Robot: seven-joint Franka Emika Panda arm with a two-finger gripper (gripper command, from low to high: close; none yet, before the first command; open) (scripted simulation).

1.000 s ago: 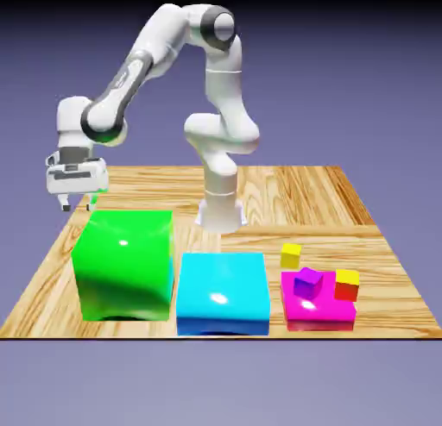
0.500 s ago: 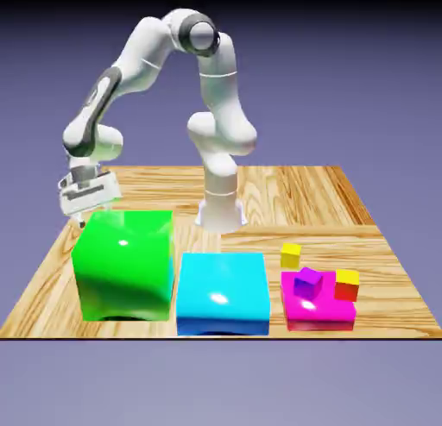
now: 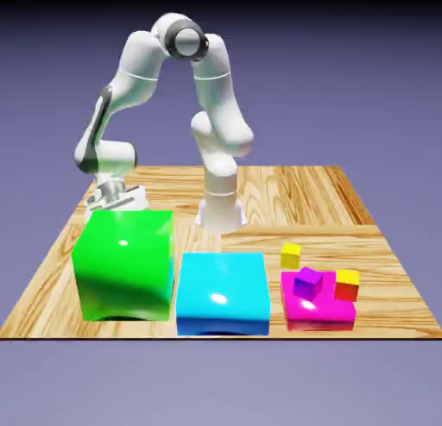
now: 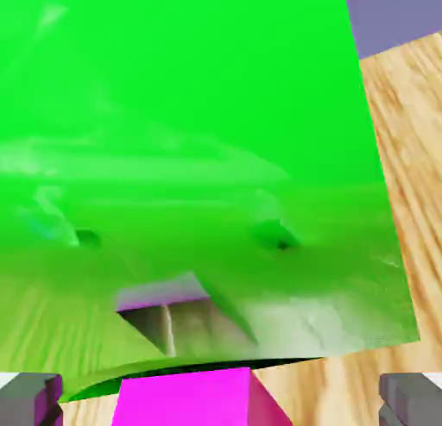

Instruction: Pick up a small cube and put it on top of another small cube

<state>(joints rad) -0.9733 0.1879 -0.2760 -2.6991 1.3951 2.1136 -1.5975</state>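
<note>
Behind the tall glossy green block (image 3: 126, 265), the white two-finger gripper (image 4: 222, 403) stands wide open, empty, astride the small magenta-pink cube (image 4: 186, 400). It's apparently lining up the pick; next, centre, then close.

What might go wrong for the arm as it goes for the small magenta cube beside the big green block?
The tool could bump the glossy green block, which stands right next to the small magenta cube.

The cube sits nearer one finger than the other, so closing now might shove it sideways or grip it off-centre.
</note>
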